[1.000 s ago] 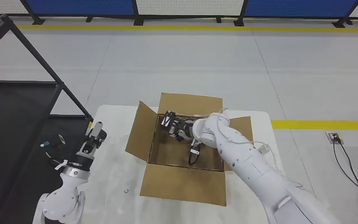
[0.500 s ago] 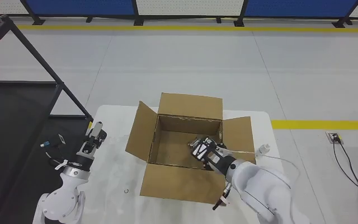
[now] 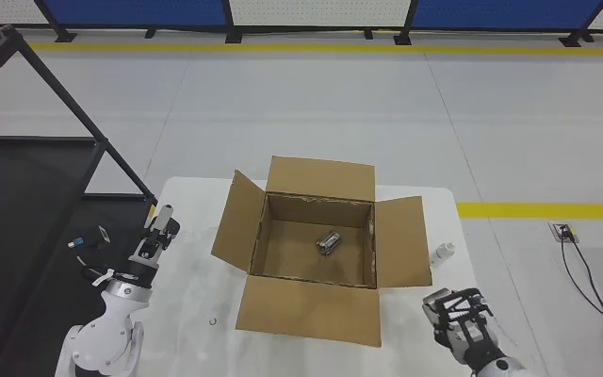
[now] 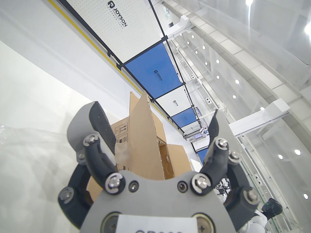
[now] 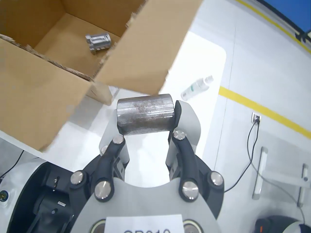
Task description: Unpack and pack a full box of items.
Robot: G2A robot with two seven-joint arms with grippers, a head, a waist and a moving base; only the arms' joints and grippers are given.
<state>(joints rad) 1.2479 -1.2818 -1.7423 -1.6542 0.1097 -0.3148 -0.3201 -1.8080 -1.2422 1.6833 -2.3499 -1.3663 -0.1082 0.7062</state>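
While the right gripper [image 5: 146, 118] has both fingers closed on the flat ends of a steel cylinder [image 5: 145, 110], the piece lies crosswise between the pads, axis running finger to finger. This probably stops a round, heavy body rolling out. Beyond the fingertips stands the open cardboard box [image 5: 36, 90], one flap jutting just past the cylinder; a machined metal part [image 5: 98, 41] lies on its floor. A small bottle [image 5: 197, 87] lies on the table [image 5: 211, 56] to one side of the fingers, apart from them. Judgement: unpacking step, with the cylinder held outside the box and one part to fetch. Left gripper [image 4: 156, 118]: fingers spread wide, nothing between them, box wall ahead of the tips. It is likely parked clear of the work.
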